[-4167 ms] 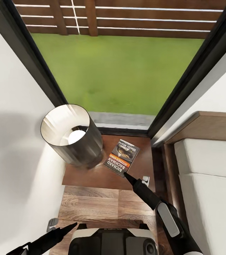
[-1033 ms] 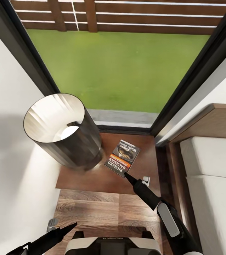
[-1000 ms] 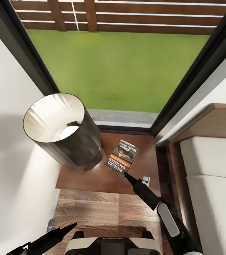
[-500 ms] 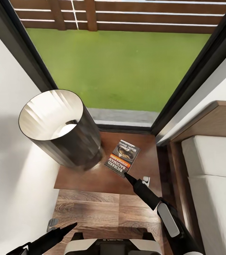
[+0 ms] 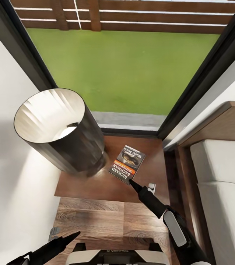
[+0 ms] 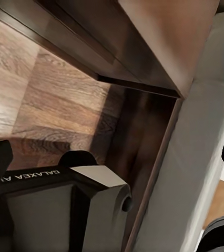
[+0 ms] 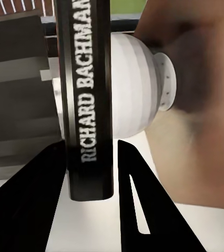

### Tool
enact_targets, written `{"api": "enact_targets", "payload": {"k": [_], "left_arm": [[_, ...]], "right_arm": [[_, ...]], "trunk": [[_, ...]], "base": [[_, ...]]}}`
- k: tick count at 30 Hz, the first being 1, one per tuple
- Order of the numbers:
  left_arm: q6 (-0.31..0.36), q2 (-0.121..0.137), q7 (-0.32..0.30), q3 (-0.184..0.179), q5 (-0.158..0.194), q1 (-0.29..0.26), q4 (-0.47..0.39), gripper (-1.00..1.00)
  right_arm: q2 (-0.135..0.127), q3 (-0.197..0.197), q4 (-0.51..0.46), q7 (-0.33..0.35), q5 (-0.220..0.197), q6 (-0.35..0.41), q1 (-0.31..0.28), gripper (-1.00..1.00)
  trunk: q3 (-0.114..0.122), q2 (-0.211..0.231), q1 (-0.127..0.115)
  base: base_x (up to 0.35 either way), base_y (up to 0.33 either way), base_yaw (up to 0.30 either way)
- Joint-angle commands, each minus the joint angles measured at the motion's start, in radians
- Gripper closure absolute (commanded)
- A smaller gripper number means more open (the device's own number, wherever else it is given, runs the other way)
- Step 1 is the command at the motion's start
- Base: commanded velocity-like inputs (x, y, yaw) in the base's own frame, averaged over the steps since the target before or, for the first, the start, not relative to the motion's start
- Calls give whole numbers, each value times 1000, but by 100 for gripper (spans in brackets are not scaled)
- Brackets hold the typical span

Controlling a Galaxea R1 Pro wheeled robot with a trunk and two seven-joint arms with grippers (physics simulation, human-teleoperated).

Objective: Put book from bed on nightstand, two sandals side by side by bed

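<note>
My right gripper [image 7: 91, 173] has its two fingers on either side of the spine of the book [image 5: 127, 163], holding it between them. The book is held above the nightstand [image 5: 95, 184] in my fingertips, with the lamp [image 5: 60, 134] beside it. It looks light, thin and stiff, best taken by the spine edge.

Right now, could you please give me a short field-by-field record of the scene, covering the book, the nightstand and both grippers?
book: held by the right gripper above the nightstand, beside the lamp
nightstand: dark wood top, between white wall and bed
lamp: dark cylindrical shade, at the nightstand's wall side
bed: pale mattress
right gripper: at the book's near edge; fingers straddle its spine
left gripper: low over the wood floor; jaws unclear
</note>
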Motion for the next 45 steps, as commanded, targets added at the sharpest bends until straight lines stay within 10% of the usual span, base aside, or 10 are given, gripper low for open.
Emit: {"api": "enact_targets", "payload": {"k": [1, 45], "left_arm": [[11, 0, -3, -3, 8, 0, 0, -100], [11, 0, -4, -3, 8, 0, 0, -100]], "right_arm": [[1, -2, 0, 1, -6, 8, 0, 100], [1, -2, 0, 1, -6, 8, 0, 100]], "trunk": [[-4, -8, 4], [-135, -302, 165]], "base": [[0, 0, 0], [0, 0, 0]]}}
